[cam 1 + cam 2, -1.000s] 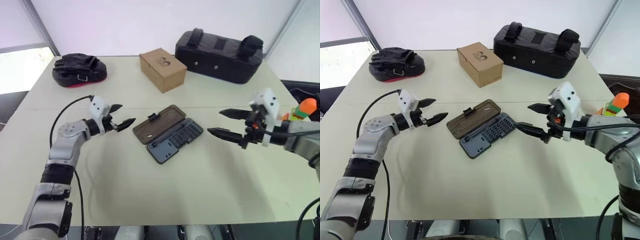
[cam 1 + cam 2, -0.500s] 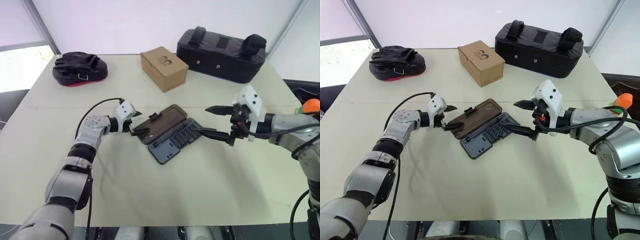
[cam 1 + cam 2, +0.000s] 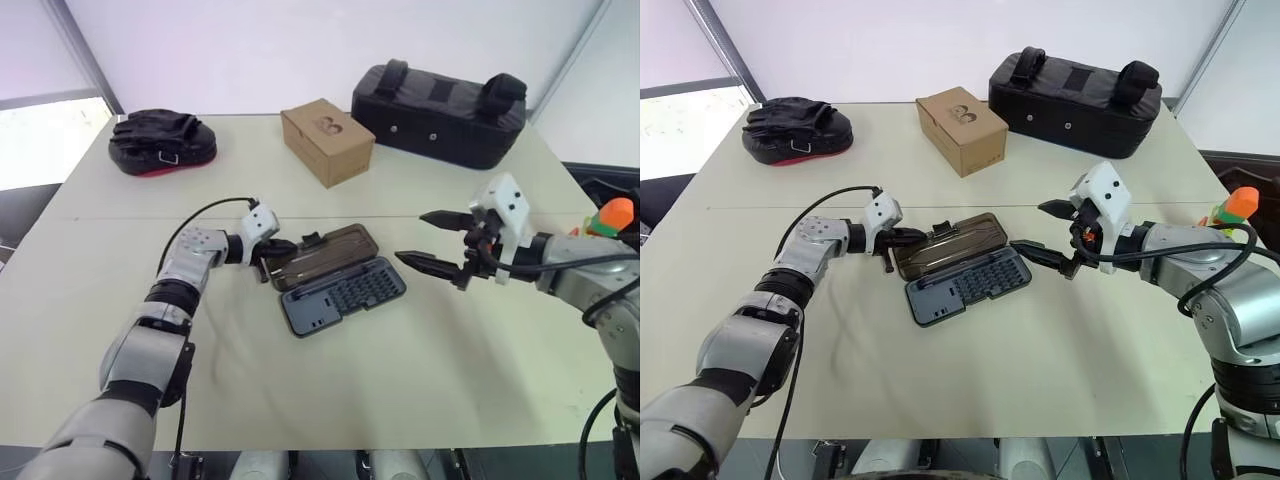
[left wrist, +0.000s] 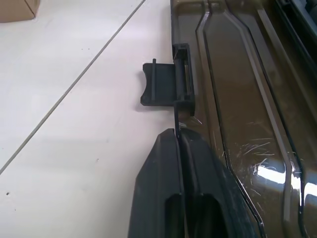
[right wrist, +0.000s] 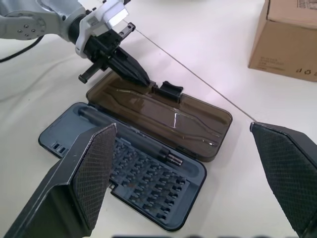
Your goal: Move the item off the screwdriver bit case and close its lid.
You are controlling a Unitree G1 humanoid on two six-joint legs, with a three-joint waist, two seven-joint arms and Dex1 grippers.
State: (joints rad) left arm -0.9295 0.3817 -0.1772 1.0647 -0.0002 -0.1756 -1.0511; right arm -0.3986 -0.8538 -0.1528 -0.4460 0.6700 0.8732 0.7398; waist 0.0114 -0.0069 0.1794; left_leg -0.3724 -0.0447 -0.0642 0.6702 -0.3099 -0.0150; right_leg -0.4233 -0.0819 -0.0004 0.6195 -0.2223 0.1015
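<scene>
While open, case lies diagonal — lid far-side.

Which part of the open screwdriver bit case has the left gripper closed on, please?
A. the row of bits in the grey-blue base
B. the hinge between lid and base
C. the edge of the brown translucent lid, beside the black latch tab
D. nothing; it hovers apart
C: the left gripper is pinched shut on the edge of the lid, right beside the latch tab, while the screwdriver bit case lies open.

bare table near case, box behind
</scene>
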